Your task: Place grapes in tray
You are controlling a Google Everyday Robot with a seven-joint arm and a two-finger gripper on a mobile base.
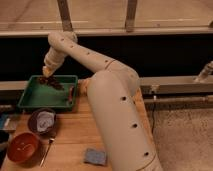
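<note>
Positioned in the upper left of the frame, the end effector (pixel 46 76) is seen lowered over the far left corner of the large rectangular green plastic tray (pixel 35 101); whether it is clenched or released cannot be told, as it is hidden behind the wrist. The small dark reddish-brown bumpy bunch of grapes (pixel 52 82) is found just beneath it, inside the tray against the far wall; whether the bunch is gripped or resting on the tray floor cannot be told.

At the lower left, a round reddish-brown bowl (pixel 22 146) is set on the light wooden surface (pixel 75 134), and a metal spoon (pixel 46 150) is laid just beside it to the right. Above these, near the tray's front wall, a dark bowl (pixel 34 120) is placed, with a pale cloth (pixel 45 120) held in it. An orange-red handle (pixel 72 93) is seen at the tray's right end. Lower centre, a grey-blue square sponge (pixel 94 157) is laid on the surface, just beside the thick cream-coloured arm (pixel 117 110).
</note>
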